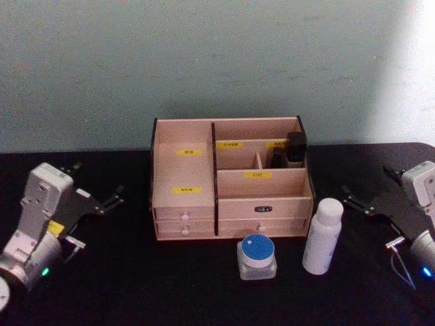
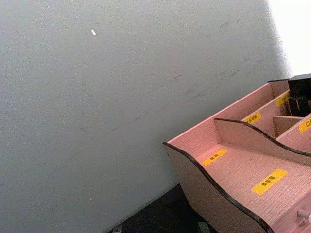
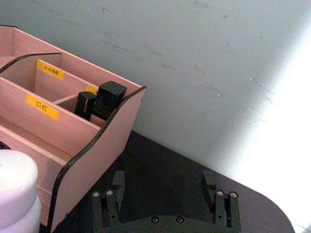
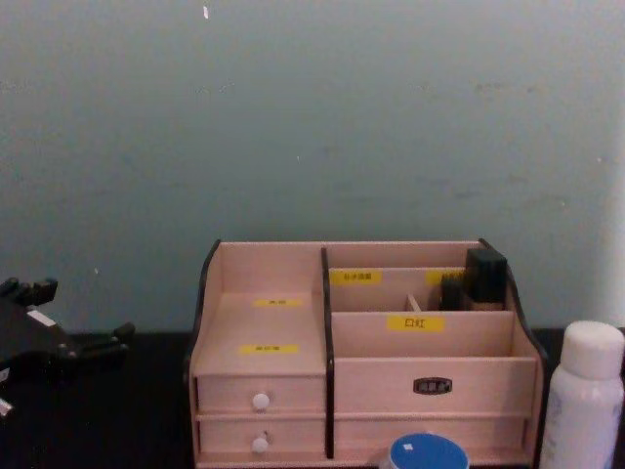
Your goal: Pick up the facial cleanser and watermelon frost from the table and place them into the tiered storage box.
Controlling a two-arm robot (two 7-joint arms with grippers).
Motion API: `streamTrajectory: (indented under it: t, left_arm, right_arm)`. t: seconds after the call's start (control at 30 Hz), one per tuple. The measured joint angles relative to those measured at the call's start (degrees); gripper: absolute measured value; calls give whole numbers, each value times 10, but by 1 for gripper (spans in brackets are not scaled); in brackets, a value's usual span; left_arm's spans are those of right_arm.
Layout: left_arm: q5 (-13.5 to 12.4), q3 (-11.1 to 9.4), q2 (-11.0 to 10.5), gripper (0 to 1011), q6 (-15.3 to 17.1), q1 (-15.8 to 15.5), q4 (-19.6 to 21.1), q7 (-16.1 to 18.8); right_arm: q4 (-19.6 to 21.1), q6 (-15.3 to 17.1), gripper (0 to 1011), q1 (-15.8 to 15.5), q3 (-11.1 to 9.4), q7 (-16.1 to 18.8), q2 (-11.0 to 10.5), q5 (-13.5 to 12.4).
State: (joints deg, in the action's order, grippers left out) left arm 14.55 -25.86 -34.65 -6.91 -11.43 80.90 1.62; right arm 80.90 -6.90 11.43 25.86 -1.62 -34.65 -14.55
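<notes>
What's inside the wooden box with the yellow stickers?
The tiered storage box holds dark black containers in its back right compartment; the other open compartments look bare. Its drawers are shut, so their insides are hidden.

left gripper (image 1: 99, 180): black, silver-white casing (image 1: 39, 204), green light (image 1: 45, 272) | right gripper (image 1: 367, 185): black, white casing, blue light
</notes>
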Motion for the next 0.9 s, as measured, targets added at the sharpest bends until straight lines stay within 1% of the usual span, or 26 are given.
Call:
streamTrajectory:
  t: [0.9]
  left_arm:
    - [0,0,0,1001,0,0,0,0]
  right_arm:
    - [0,0,1002,0,0,0,0,0]
